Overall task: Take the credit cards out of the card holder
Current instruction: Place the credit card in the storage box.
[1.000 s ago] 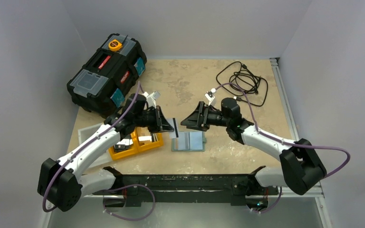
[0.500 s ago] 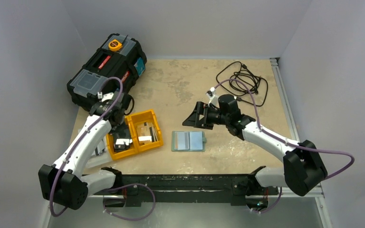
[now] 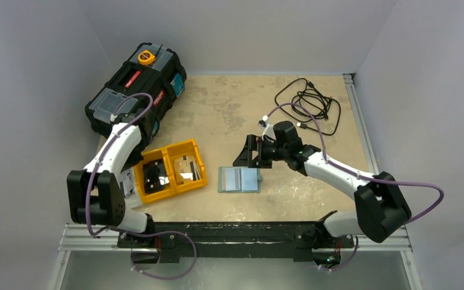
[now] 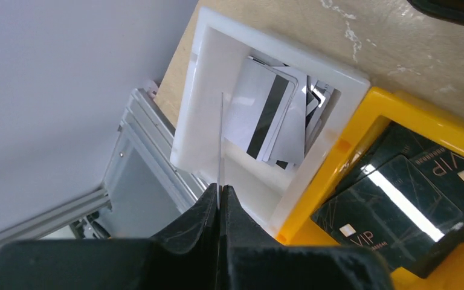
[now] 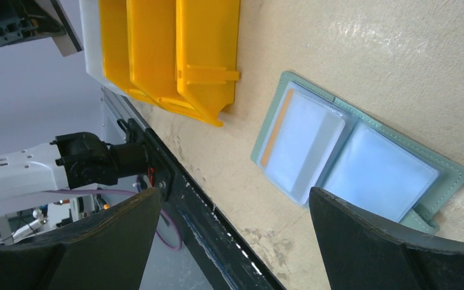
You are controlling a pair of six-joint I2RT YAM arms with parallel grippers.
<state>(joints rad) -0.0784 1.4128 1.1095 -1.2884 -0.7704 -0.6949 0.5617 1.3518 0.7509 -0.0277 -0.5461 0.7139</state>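
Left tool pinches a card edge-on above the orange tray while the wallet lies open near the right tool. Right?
Not quite: the left wrist view shows the left tool pinching the card above the white tray, not the orange tray. The rest stands.

My overhead camera, fixed high at the near edge, looks down and forward across the whole table (image 3: 229, 109) from far off. My left wrist camera hangs close above the white tray (image 4: 278, 45) and the yellow bin (image 4: 338, 157) beside it. My right wrist camera looks down closely on the open wallet (image 5: 374, 175); it shares the yellow bin with the other two views.
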